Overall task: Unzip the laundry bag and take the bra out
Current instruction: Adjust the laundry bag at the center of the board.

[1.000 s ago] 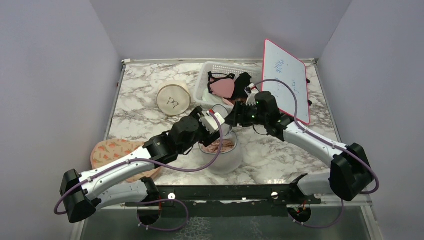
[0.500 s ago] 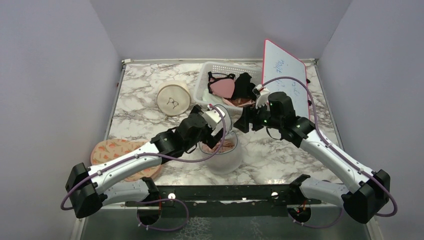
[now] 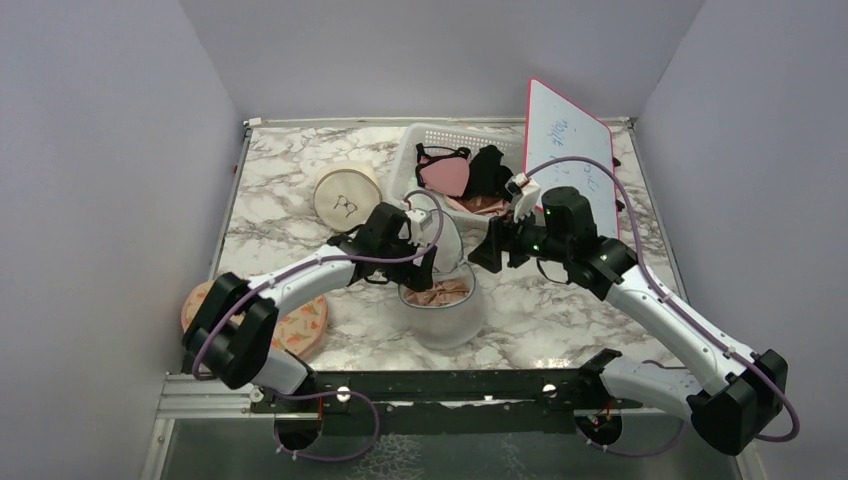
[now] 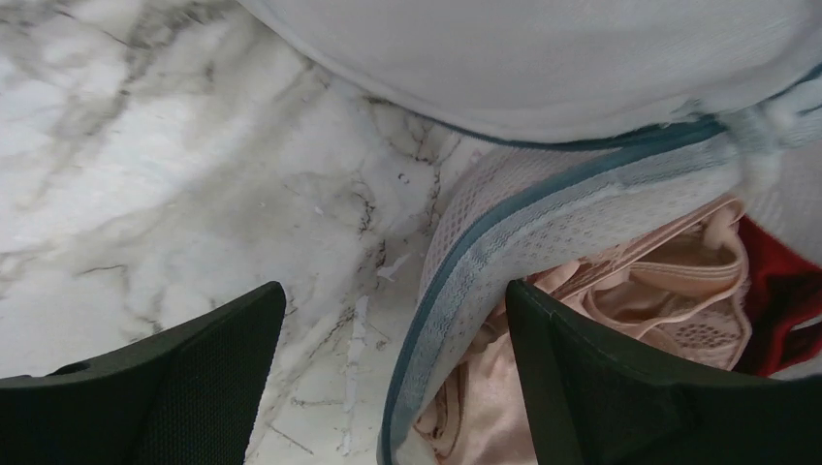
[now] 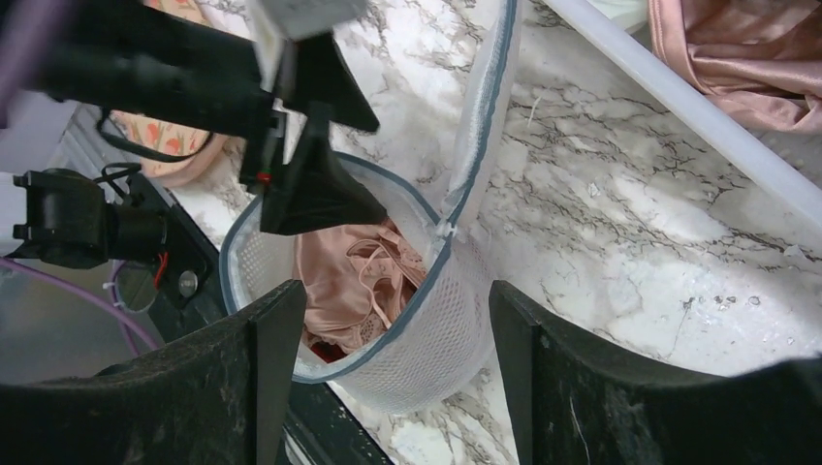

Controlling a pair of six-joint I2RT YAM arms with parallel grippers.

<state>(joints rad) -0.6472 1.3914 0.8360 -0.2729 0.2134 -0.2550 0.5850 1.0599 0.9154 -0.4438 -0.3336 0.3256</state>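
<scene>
L gripper (image 3: 425, 266), jaws spread & holding nothing, hangs over the far-left rim of the bag (image 3: 445, 322), which sits near-centre on the table (image 3: 280, 215) btwn the two arms. The zip looks undone: the lid (image 3: 452, 238) stands up on the far side and the top is open. The bra (image 3: 440, 293), pink, lies bunched inside w/ no clear long axis, so the way in is straight down thru the round mouth. R gripper (image 3: 482, 250), also spread & empty, is just right of the lid. L looks the nearer one to the bra. Far right, the whiteboard (image 3: 570, 160) has blue scribble, not readable. Far left, the case (image 3: 346, 198) has a small black drawing, no words

L wrist: the zip (image 4: 485, 232) band runs btwn the fingers, apart from both. The bra lies past it to the right, partly under the right finger, w/ a red cloth (image 4: 785, 300) beside it. No label seen

R wrist: the bag sits below & btwn the fingers, mouth up, bra showing. L gripper's tips are over the rim; can't tell if touching. The basket (image 5: 679, 97) edge crosses top right. No brand anywhere
</scene>
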